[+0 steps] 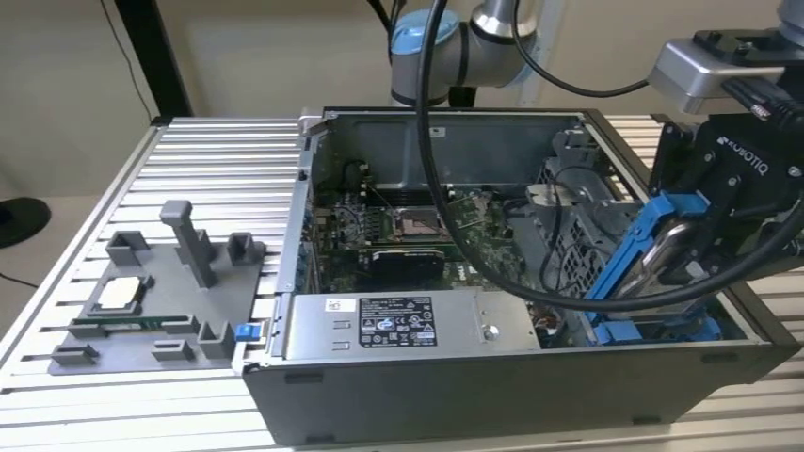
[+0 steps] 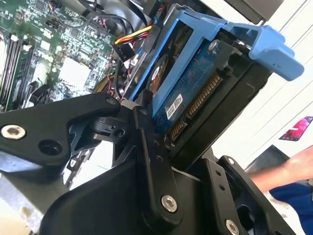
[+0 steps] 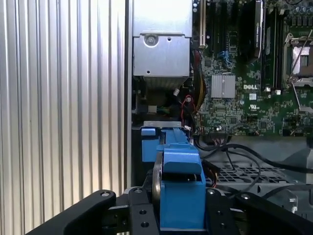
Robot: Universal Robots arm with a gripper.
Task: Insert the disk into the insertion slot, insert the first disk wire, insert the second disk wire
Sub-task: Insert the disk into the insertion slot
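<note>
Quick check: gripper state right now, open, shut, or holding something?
Gripper: shut on the disk, which it holds tilted.

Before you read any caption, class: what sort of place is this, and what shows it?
Probably a robotics lab bench for computer assembly: an open desktop computer case sits on a ribbed metal table, a grey fixture tray lies beside it, and a robot arm holds a blue-framed disk in its jaws.

Open computer case (image 1: 503,400) on ribbed tabletop (image 1: 214,169).
Inside: green motherboard (image 1: 402,226), grey labelled power-supply box (image 1: 402,325); grey fixture tray (image 1: 176,301) beside it.
</note>
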